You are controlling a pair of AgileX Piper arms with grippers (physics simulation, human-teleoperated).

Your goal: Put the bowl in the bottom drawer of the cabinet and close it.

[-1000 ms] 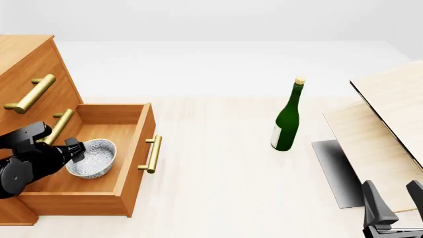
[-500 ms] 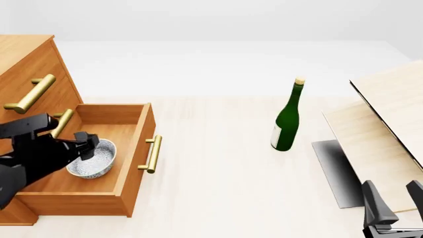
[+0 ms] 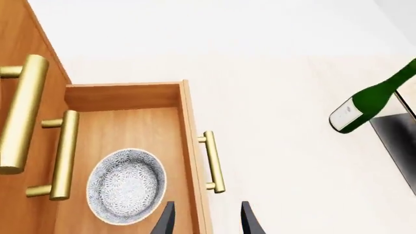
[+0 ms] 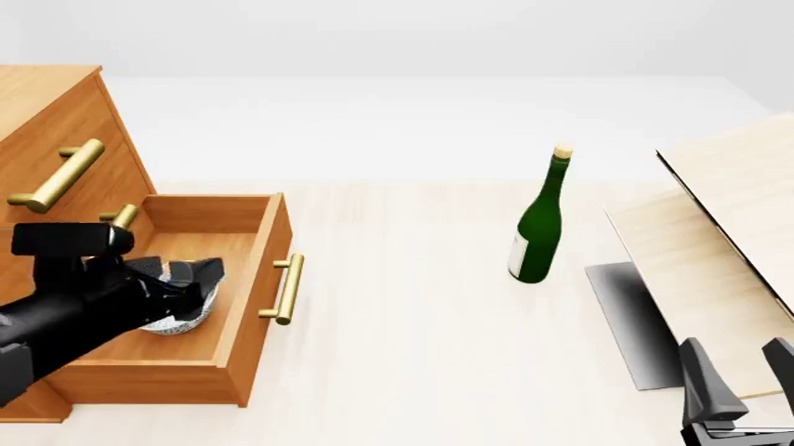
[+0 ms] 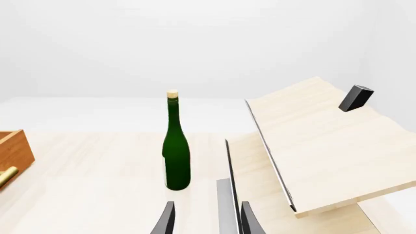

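The bowl (image 3: pixel 125 185), white with grey speckles, lies on the floor of the open bottom drawer (image 4: pixel 267 243) of the cabinet (image 4: pixel 50 111). In the front view my left arm covers most of the bowl (image 4: pixel 171 324). My left gripper (image 4: pixel 203 274) hangs open just above it, holding nothing. In the left wrist view the left gripper (image 3: pixel 206 222) has one finger on each side of the drawer's front panel (image 3: pixel 192 146), near its brass handle (image 3: pixel 213 161). My right gripper (image 4: pixel 747 376) stands open and empty at the near right.
A green bottle (image 4: pixel 537 228) stands upright mid-table. Pale wooden boards (image 4: pixel 732 214) lean at the right over a dark grey plate (image 4: pixel 630 321). The two upper drawers are shut, and their brass handles (image 4: pixel 56 177) stick out above the open drawer.
My left gripper has moved right across the bowl toward the drawer's front panel. The bowl stays in the drawer. The right arm has not moved.
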